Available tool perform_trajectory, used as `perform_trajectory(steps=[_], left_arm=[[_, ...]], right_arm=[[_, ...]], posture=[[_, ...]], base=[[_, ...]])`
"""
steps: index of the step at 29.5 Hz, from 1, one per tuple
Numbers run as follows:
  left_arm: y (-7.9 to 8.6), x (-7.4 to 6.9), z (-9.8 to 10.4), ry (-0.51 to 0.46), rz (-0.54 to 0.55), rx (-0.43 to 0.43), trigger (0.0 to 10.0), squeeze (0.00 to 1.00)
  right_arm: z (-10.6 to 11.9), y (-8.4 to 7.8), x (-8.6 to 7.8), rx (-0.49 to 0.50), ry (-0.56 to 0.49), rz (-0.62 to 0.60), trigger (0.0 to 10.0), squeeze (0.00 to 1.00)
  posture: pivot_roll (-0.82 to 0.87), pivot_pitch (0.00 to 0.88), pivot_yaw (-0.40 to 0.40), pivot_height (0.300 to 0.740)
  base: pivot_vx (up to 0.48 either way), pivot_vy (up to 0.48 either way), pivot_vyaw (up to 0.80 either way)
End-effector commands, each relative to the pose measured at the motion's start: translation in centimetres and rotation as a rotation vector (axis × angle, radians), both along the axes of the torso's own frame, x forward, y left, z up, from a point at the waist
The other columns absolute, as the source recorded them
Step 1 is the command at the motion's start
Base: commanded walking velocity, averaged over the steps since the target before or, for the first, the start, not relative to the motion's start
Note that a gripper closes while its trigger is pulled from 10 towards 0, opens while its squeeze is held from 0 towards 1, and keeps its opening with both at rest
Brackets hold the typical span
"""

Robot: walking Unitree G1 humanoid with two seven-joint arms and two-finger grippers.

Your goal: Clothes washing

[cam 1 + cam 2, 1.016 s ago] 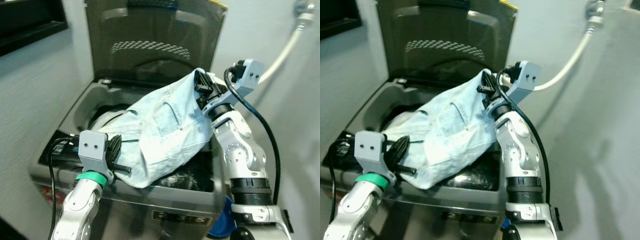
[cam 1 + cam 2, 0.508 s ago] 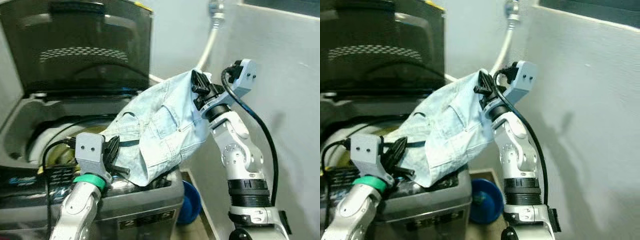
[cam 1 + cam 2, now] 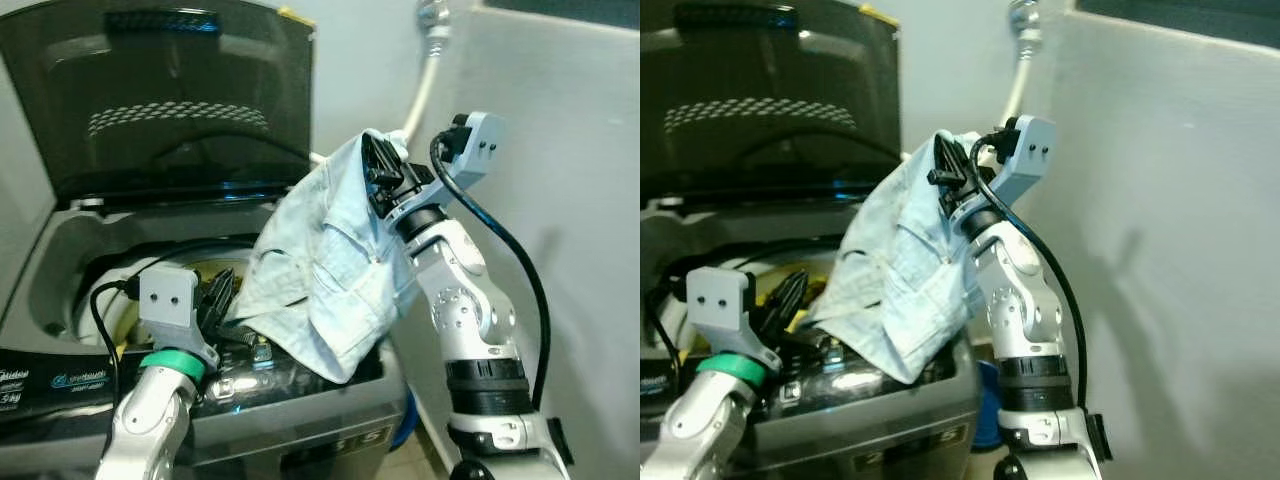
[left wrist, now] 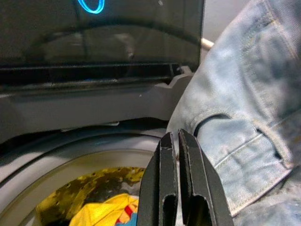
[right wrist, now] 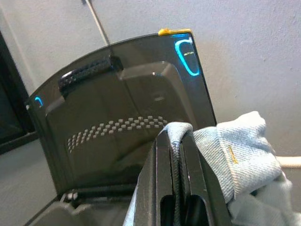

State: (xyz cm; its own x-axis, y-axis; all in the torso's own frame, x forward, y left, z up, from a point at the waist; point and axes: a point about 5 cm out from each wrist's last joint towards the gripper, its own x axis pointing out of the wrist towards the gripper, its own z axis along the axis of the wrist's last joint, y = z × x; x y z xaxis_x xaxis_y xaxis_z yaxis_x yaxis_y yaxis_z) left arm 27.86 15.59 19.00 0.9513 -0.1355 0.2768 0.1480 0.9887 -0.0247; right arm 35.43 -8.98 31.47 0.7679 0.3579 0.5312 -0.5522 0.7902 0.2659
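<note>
1. Nearest to me, my left gripper (image 3: 215,300) sits low at the front edge of the washing machine (image 3: 300,440). In the left wrist view its fingers (image 4: 162,188) are pressed together with nothing between them, and the blue cloth hangs just beside them.
2. What has changed: a second ago the pale blue jeans (image 3: 330,270) lay spread wide over the open tub. Now they are bunched up, hanging down off the right side of the tub. My whole view has swung too, so part of that shift is just my head turning.
3. I think this means the jeans are not in the wash yet. They still need to be brought over the hole and let go.
4. Down inside the tub (image 4: 80,160) I can see yellow clothes (image 4: 101,209) already waiting.
5. Farther back, my right gripper (image 3: 380,175) is held up high, with the arm bent at the elbow and reaching up. Its fingers (image 5: 164,183) are clamped tight on a fold of the jeans.
6. Behind it all the dark lid (image 3: 170,90) stands open.
</note>
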Motion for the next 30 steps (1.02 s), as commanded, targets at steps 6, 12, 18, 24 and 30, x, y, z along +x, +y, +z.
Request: perform_trajectory(steps=[6, 12, 18, 24, 30], left_arm=[[0.6, -0.1, -0.9, 0.073, 0.056, -0.010, 10.0, 0.00], [0.7, -0.1, -1.1, 0.086, 0.065, -0.005, 10.0, 0.00], [0.5, 0.1, -1.2, 0.088, 0.055, -0.018, 10.0, 0.00], [0.5, 0.1, -0.8, 0.052, 0.064, 0.004, 10.0, 0.00], [1.5, 0.0, -0.5, 0.041, 0.106, 0.017, 10.0, 0.00]], right_arm=[[0.7, 0.3, -0.4, 0.011, -0.034, 0.024, 10.0, 0.00], [0.7, 0.3, -0.4, 0.011, -0.033, 0.026, 10.0, 0.00], [1.1, 0.6, -0.3, -0.003, -0.045, 0.042, 10.0, 0.00], [2.6, 2.3, 0.2, -0.071, -0.075, 0.109, 10.0, 0.00], [5.0, 7.8, 0.2, -0.274, -0.112, 0.278, 10.0, 0.00]], posture=[[0.02, 0.000, -0.004, 0.740], [0.02, 0.000, -0.005, 0.740], [0.02, 0.000, -0.003, 0.740], [0.02, 0.000, -0.007, 0.740], [0.01, 0.001, 0.004, 0.740]], base=[[0.000, -0.437, 0.00], [0.000, -0.471, 0.00], [0.000, 0.000, 0.00], [0.000, 0.000, 0.00], [0.000, 0.000, 0.00]])
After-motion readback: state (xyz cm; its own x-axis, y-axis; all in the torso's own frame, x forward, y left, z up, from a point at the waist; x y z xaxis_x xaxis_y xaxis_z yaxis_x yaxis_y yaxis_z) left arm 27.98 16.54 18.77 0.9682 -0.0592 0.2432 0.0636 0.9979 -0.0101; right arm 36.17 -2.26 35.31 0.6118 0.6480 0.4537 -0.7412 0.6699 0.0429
